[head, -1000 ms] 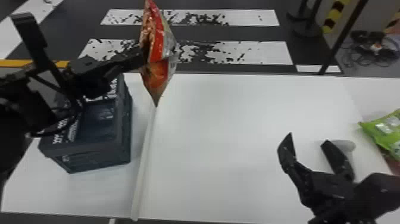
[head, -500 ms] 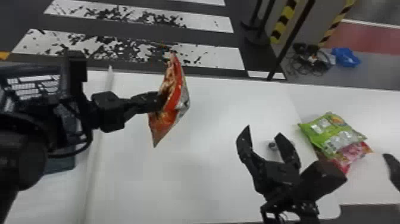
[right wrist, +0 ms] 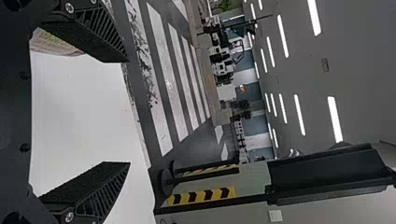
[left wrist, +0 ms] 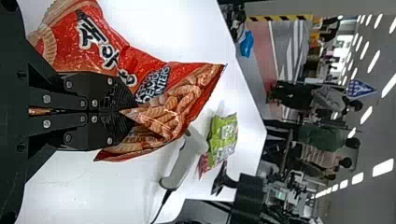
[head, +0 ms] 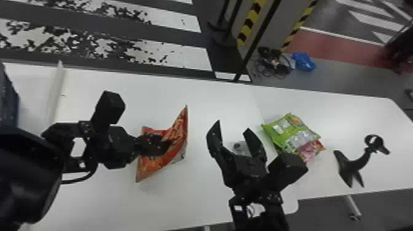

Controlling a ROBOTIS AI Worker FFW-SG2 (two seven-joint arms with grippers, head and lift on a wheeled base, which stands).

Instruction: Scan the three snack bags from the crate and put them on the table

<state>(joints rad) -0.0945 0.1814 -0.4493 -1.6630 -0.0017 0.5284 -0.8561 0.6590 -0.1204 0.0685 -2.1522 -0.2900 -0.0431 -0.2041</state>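
In the head view my left gripper [head: 163, 146] holds the red-orange snack bag [head: 179, 127] over the table, left of the right gripper [head: 233, 126]. The left gripper [left wrist: 128, 111] is shut on the bag's middle [left wrist: 184, 81] in the left wrist view, the bag folded around its fingers. Apart and empty are the fingers of my right gripper [right wrist: 127, 112]. A pale handheld scanner [head: 241, 148] is partly hidden behind them; its body [left wrist: 184, 163] and cable appear beyond the bag. A green bag [head: 285, 130] partly covers a pink-red bag [head: 310, 150] at the right.
The dark crate [head: 7, 104] is cut off at the left edge, with a raised white strip [head: 55, 95] beside it. A black stand [head: 353, 166] is on the white table [head: 368, 119] at the right. Barrier posts stand beyond the far edge.
The left gripper has carried the red-orange bag away from the crate, rightward and lower, toward the right gripper. The head view has turned to the right, showing more of the table there.
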